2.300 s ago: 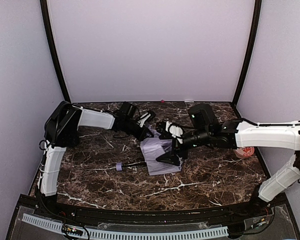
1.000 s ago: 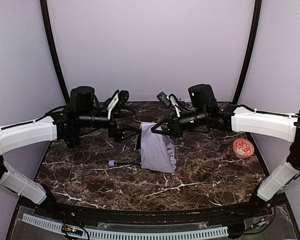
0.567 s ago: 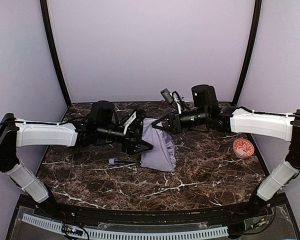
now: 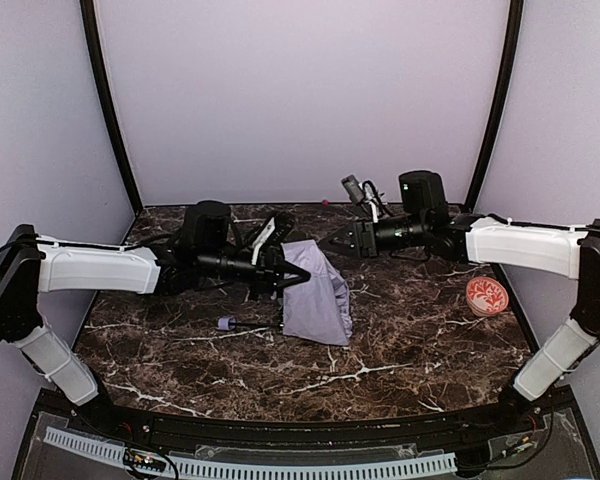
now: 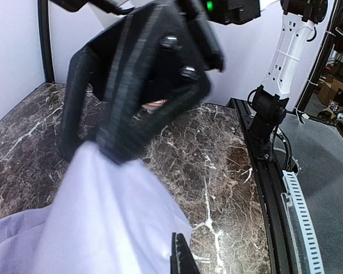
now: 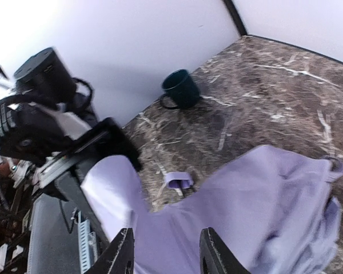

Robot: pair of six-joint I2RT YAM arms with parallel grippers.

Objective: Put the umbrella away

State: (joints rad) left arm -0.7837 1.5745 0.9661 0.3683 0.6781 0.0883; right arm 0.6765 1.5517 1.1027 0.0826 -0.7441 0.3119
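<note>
1. The folding umbrella of pale lavender fabric (image 4: 318, 300) lies as a loose, crumpled heap in the middle of the dark marble-patterned bench (image 4: 410, 350); its small lavender handle (image 4: 225, 323) and thin black shaft (image 4: 258, 325) stick out flat to the heap's left.
2. The left tool (image 4: 290, 277) is clamped on the heap's upper left edge and holds a fold raised off the bench; the left wrist view shows the cloth pinched between its black fingers.
3. The right tool (image 4: 342, 240) hovers just off the heap's far right corner; its jaws stand apart with nothing between them.
4. The small round red-and-white patterned disc (image 4: 485, 294) sits well apart near the bench's right edge.
5. I judge the task early to midway; the canopy is collapsed, but the fabric is not gathered round the shaft, no strap shows fastened, and the umbrella is not stowed anywhere; smoothing, wrapping and securing all seem left to do.
</note>
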